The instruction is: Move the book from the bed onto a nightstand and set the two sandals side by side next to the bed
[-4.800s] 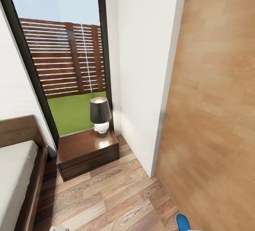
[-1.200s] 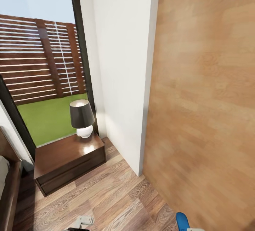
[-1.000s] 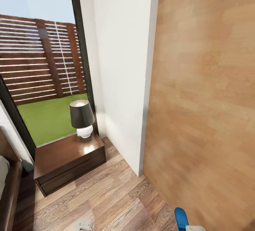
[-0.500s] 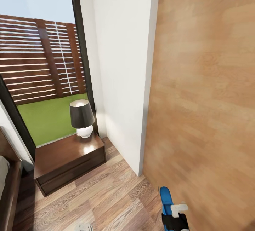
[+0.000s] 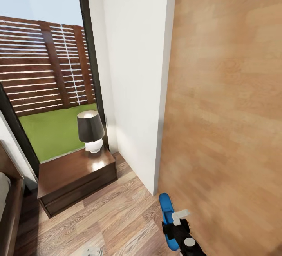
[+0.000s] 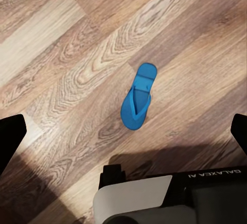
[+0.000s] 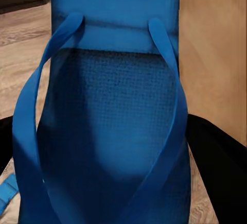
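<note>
The right gripper (image 5: 177, 226) is clamped on one blue sandal (image 5: 167, 218), carried above the floor (image 5: 117, 216). The second sandal (image 6: 138, 98) lies flat on the floor below the left gripper (image 6: 123, 131), whose fingers are spread apart. The pairing beside the bed (image 5: 8, 209) remains undone

A wood-plank floor (image 5: 117, 216) carries the nightstand (image 5: 74, 179) and one blue sandal (image 6: 138, 97) lying flat.

You have two blue sandals: one sandal (image 5: 167, 218) held up off the floor, another sandal (image 6: 138, 103) lying on the planks. One nightstand (image 5: 74, 179), carrying one lamp (image 5: 91, 131).
</note>
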Robot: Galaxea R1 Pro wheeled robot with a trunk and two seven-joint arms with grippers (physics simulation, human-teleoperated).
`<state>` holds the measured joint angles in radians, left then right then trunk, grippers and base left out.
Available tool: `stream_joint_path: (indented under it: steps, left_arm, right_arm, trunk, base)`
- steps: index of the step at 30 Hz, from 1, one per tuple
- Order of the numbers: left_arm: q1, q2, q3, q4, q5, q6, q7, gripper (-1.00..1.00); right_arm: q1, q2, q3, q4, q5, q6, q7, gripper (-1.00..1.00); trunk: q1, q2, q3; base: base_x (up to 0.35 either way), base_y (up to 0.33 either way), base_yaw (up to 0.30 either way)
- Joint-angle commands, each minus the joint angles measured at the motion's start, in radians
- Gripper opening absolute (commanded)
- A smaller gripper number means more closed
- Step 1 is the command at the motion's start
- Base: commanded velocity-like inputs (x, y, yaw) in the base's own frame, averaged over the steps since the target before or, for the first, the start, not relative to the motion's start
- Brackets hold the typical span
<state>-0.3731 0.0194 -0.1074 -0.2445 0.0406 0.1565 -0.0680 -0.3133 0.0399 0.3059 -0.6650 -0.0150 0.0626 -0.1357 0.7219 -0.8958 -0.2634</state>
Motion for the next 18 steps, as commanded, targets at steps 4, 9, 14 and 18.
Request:
stream_joint_path:
  steps: [4, 9, 14, 18]
  left_arm:
    - [0.000, 0.001, -0.008, -0.002, 0.004, 0.005, -0.001, 1.00]
    - [0.000, 0.002, -0.009, -0.005, 0.004, 0.005, -0.002, 1.00]
    - [0.000, 0.003, -0.009, -0.007, 0.004, 0.005, -0.002, 1.00]
    - [0.000, 0.004, -0.009, -0.008, 0.004, 0.005, -0.003, 1.00]
  right_arm:
    - [0.062, -0.002, 0.059, -0.241, -0.004, 0.194, -0.009, -1.00]
    - [0.115, -0.003, 0.096, -0.393, -0.003, 0.273, -0.009, -1.00]
    - [0.143, -0.007, 0.116, -0.452, -0.003, 0.291, -0.009, -1.00]
    - [0.186, -0.012, 0.118, -0.513, -0.004, 0.295, -0.009, -1.00]
  trunk:
    - [0.000, -0.001, -0.001]
    - [0.000, -0.001, -0.001]
    - [0.000, -0.001, -0.001]
    - [0.000, -0.001, -0.001]
  base:
    - [0.000, 0.000, 0.000]
    - [0.000, 0.000, 0.000]
    - [0.000, 0.000, 0.000]
    - [0.000, 0.000, 0.000]
